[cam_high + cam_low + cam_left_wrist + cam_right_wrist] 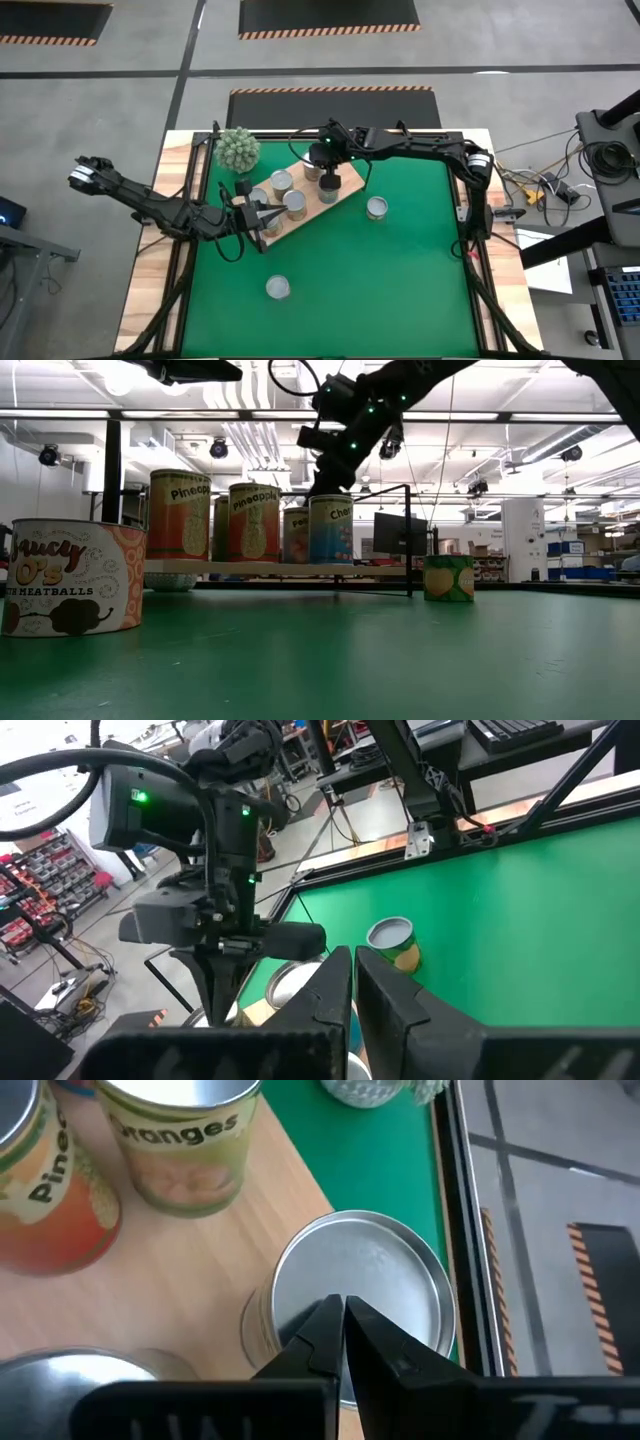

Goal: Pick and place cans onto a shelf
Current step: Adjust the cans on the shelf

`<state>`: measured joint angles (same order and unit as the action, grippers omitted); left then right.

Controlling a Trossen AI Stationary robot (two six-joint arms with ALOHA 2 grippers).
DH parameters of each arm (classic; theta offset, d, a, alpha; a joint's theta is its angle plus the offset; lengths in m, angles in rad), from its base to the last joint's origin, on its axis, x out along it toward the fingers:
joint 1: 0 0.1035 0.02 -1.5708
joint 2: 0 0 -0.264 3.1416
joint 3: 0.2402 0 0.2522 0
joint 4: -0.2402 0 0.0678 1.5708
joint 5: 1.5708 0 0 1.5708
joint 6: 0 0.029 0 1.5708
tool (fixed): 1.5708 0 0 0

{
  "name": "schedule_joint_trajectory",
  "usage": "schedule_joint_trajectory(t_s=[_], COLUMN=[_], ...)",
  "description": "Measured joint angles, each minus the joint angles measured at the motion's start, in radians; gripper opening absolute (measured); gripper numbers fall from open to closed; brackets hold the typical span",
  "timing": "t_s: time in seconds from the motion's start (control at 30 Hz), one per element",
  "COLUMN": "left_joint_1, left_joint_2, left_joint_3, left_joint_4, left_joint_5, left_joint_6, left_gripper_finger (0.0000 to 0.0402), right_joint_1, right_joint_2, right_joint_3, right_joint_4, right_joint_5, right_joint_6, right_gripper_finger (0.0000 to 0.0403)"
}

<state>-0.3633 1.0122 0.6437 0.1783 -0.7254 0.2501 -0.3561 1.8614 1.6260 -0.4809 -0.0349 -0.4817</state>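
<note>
The wooden shelf [348, 190] lies slantwise on the green mat, with several cans [282, 181] standing upright on it. My right gripper [328, 176] is shut and points down over the silver top of one can [370, 1280] near the shelf's far right end. In the low view it stands just above the can behind and left of the blue-labelled can [331, 530]. My left gripper [268, 215] is shut and empty over the shelf's near left end. Two more cans stand on the mat, one right of the shelf [377, 207] and one near the front [278, 288]. My right gripper's shut fingertips [330, 1320] stand over the middle of the can's silver lid [390, 1270], coming from above. I cannot tell whether they touch the lid. The can stands upright on the shelf.
A spiky green ball plant [238, 148] stands at the shelf's far left. The shelf's black wire frame [407, 540] rises at one end. In the low view the meatballs can [70, 578] is nearest and the green can [447, 577] is beyond the frame. Bare green mat [400, 280] lies front right.
</note>
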Motion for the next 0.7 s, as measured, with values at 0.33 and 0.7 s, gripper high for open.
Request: schedule_joint_trajectory(t_s=[0.33,0.7], left_joint_1=[0.0,0.0], left_joint_2=[0.0,0.0], left_joint_3=[0.0,0.0], left_joint_4=[0.0,0.001], left_joint_5=[0.0,0.001], left_joint_6=[0.0,0.0], left_gripper_finger=[0.0,0.0], right_joint_1=[0.0,0.0], right_joint_2=[0.0,0.0], right_joint_3=[0.069,0.069], right_joint_4=[-0.124,-0.143], right_joint_5=[-0.077,-0.078], right_joint_6=[0.017,0.035], right_gripper_finger=[0.0008,0.0008])
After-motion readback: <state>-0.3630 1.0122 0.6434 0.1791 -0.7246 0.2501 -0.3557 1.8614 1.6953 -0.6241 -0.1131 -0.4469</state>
